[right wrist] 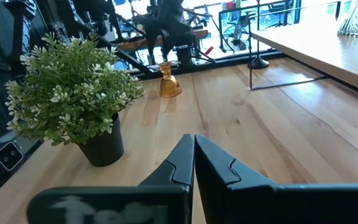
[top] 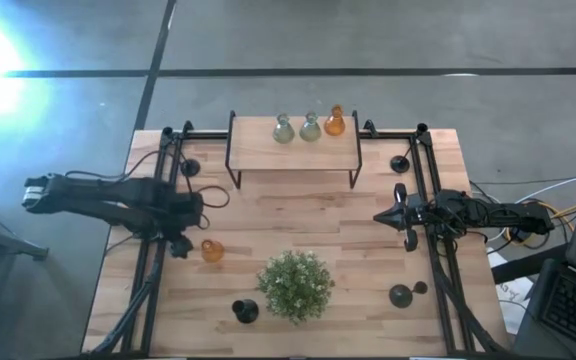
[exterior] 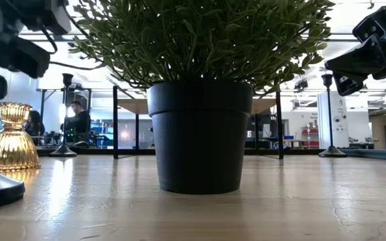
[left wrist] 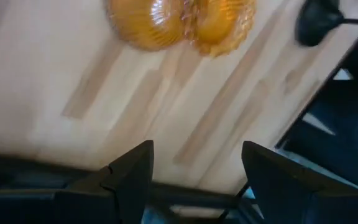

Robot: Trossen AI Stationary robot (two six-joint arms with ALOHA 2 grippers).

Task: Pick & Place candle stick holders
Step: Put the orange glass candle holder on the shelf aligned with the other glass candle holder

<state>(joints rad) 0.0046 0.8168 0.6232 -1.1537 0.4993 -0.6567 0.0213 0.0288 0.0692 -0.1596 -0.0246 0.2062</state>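
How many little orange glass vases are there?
2. One orange vase stands on the raised shelf; the other sits on the table, left of the plant. None seems hidden.

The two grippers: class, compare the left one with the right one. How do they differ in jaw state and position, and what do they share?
1. The left gripper has its jaws apart; the right gripper has its jaws pressed shut.
2. The left gripper sits beside the orange vase at the table's left edge; the right gripper hovers over bare wood near the right edge, below the shelf.
Shared: both are dark and hold nothing.
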